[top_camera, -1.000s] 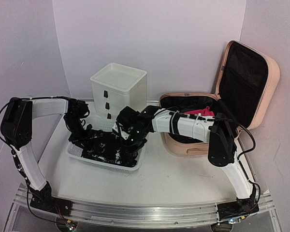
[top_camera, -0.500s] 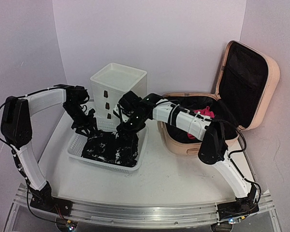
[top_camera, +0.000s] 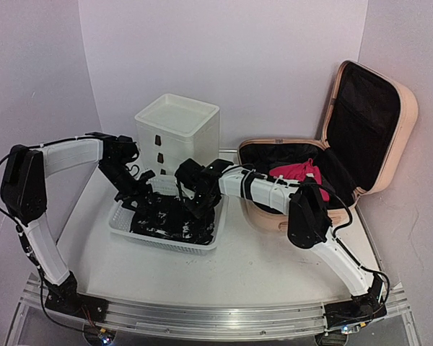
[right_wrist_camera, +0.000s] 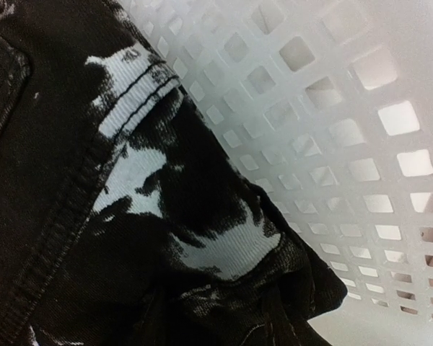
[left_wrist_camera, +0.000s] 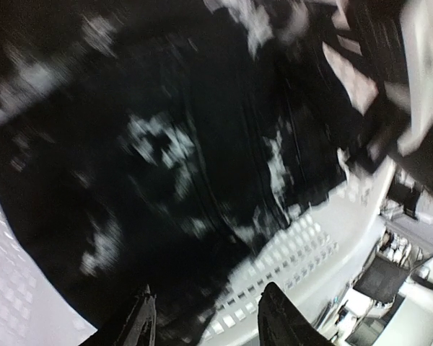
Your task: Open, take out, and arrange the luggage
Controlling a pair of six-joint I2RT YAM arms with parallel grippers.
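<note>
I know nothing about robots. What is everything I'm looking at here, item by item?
Suitcase: one, peach-pink with black lining, back right, lid open and standing up.
Pink cloth: one, bright pink, inside the suitcase.
Drawer box: one, white, back centre, behind the basket.
Basket: one, white mesh, left of the suitcase.
Black cloth: one, black with white patches, in the basket.
Table: one, pale, under everything.
Left arm: one, white and black, reaching into the basket from the left, jaws apart over the black cloth.
Right arm: one, white and black, reaching across into the basket, jaws hidden.
</note>
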